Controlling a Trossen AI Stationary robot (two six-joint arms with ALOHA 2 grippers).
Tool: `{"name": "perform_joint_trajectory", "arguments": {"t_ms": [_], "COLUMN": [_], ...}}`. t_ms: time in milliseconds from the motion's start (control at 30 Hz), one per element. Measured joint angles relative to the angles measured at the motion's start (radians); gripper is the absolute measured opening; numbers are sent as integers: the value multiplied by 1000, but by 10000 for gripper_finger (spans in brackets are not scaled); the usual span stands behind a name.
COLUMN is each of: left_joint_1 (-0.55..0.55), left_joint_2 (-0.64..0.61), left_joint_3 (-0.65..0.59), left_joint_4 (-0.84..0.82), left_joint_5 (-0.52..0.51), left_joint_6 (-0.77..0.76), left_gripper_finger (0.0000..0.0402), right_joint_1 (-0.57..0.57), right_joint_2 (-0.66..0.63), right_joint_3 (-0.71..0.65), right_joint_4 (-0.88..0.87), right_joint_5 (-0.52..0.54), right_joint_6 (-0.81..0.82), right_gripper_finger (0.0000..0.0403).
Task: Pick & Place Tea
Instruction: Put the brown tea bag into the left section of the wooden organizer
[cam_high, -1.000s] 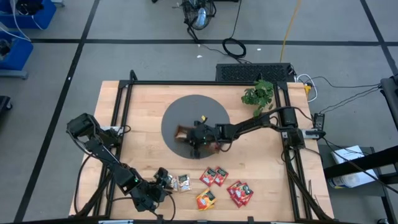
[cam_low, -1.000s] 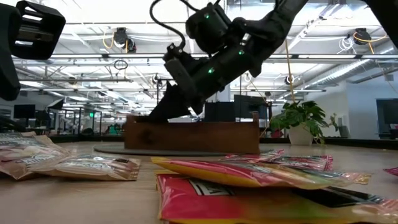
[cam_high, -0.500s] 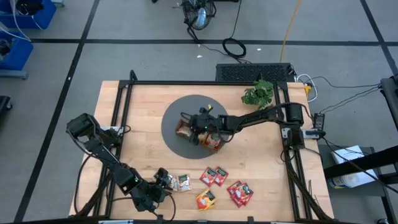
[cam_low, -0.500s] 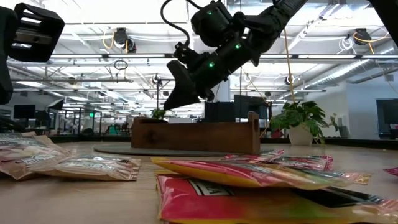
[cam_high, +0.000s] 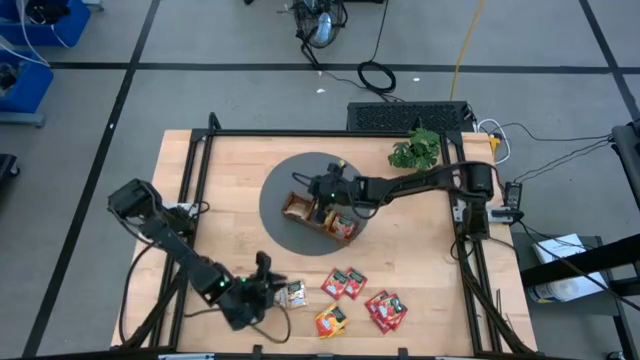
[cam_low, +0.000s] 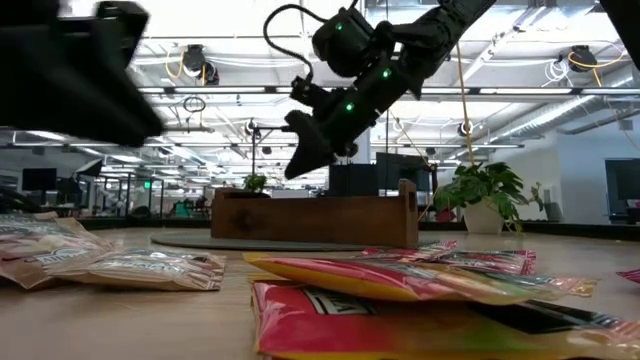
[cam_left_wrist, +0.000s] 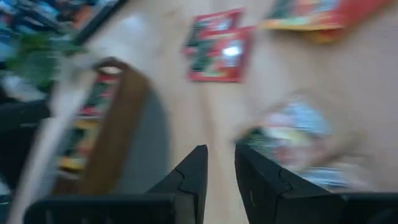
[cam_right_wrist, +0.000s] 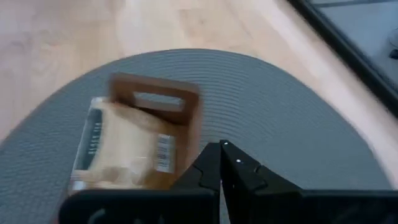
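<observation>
Your right tool (cam_high: 318, 188) hangs over the wooden tray (cam_high: 322, 216) on the grey mat (cam_high: 283, 180), fingers pressed together, empty. Your left tool (cam_high: 268, 283) moves above the near part of the tabletop (cam_high: 420, 270), fingers a little apart, gripping nothing, just beside a pale sachet (cam_high: 295, 293). Red sachets (cam_high: 343, 283) and an orange-yellow sachet (cam_high: 329, 320) lie loose on the tabletop near it; more sachets sit in the tray.

Wooden counter (cam_high: 230, 170) carries a round grey mat (cam_high: 290, 195) and a potted plant (cam_high: 415, 150). Tea sachets (cam_high: 360, 300) lie loose near its front edge.
</observation>
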Motion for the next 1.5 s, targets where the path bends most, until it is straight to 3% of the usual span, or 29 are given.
{"name": "perform_joint_trajectory", "arguments": {"t_ms": [100,267,467,633,833,967,1500], "left_joint_1": [91,256,406,539,639,648,779], "left_joint_2": [-54,-126,-143,-142,-142,-141,-141], "left_joint_3": [0,1,0,0,0,0,0], "left_joint_4": [-54,-208,-319,-276,-292,-296,-271], "left_joint_5": [28,182,322,408,509,525,517], "left_joint_6": [10,-25,14,65,44,38,122], "left_gripper_finger": [88,88,88,88,88,88,88], "right_joint_1": [-13,-72,-197,-276,-316,-322,-284], "right_joint_2": [-33,-97,-178,-124,-45,16,63], "right_joint_3": [0,-39,-164,-153,-114,-94,-83], "right_joint_4": [-55,-110,47,13,33,23,26], "right_joint_5": [-7,-17,-294,-408,-435,-512,-539], "right_joint_6": [4,-19,-60,-108,-139,-144,-243], "right_gripper_finger": [0,0,0,0,0,0,0]}}
